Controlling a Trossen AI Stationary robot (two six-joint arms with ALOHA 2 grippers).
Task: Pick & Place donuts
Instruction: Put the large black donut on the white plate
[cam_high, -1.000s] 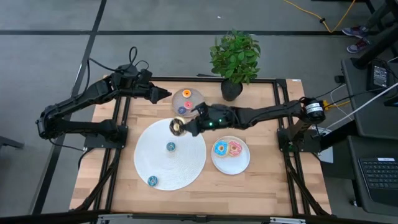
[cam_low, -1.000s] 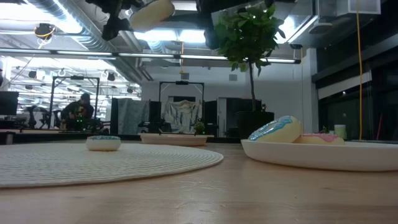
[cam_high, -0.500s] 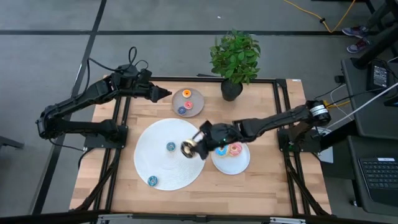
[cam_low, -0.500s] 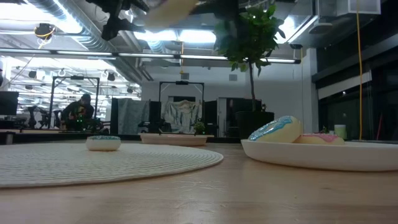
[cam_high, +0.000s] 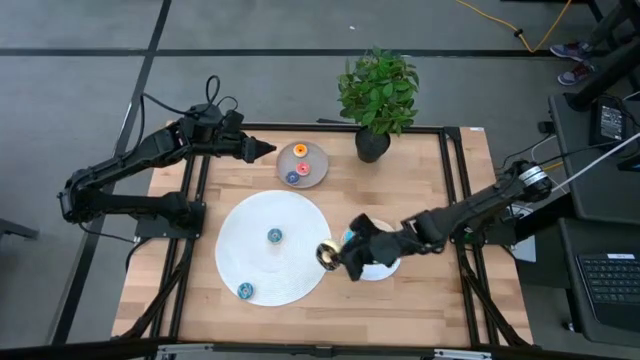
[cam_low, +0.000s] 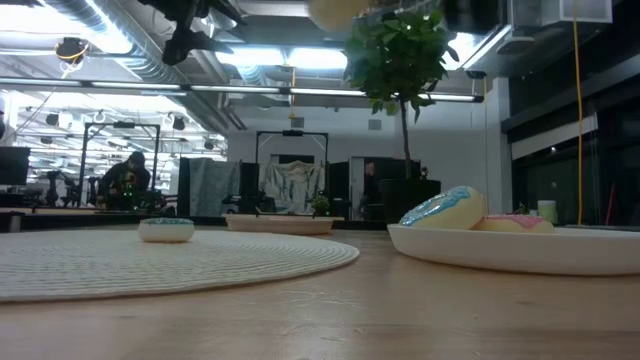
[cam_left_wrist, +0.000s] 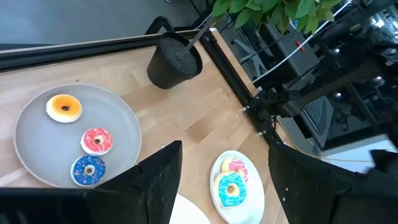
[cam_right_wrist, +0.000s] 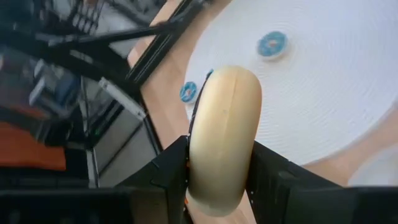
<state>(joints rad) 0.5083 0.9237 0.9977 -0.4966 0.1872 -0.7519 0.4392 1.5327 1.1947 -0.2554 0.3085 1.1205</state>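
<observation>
My right gripper (cam_high: 338, 258) is shut on a larger donut (cam_high: 326, 256), tan on the side that shows, high over the right rim of the large white disc (cam_high: 240, 235), next to the white plate (cam_high: 388, 268). In the low view the donut (cam_low: 335, 10) shows at the top, far above the table. A blue donut (cam_low: 445, 208) and a pink one (cam_low: 520, 222) lie on that plate. My left gripper (cam_high: 262, 152) waits open by the grey plate (cam_high: 312, 172), which holds orange (cam_left_wrist: 64, 107), red-pink (cam_left_wrist: 96, 140) and dark blue (cam_left_wrist: 88, 169) tiny donuts. My right gripper (cam_right_wrist: 221, 158) pinches the donut across its ring, one finger (cam_right_wrist: 171, 180) on each flat face, the tan rim (cam_right_wrist: 224, 124) turned edge-on to the wrist camera. The fingers come from the table's right. The donut is lifted clear of the table.
Two tiny teal donuts (cam_high: 274, 236) (cam_high: 245, 290) lie on the white disc. A potted plant (cam_high: 378, 95) stands at the far edge, right of the grey plate. Bare wood shows along the near edge (cam_high: 330, 318) and the left side.
My right gripper, still shut on the donut, has travelled from beside the grey plate toward the table's near edge and somewhat right, over the disc's right rim, to the left side of the white plate. The donut has stayed lifted all the way.
</observation>
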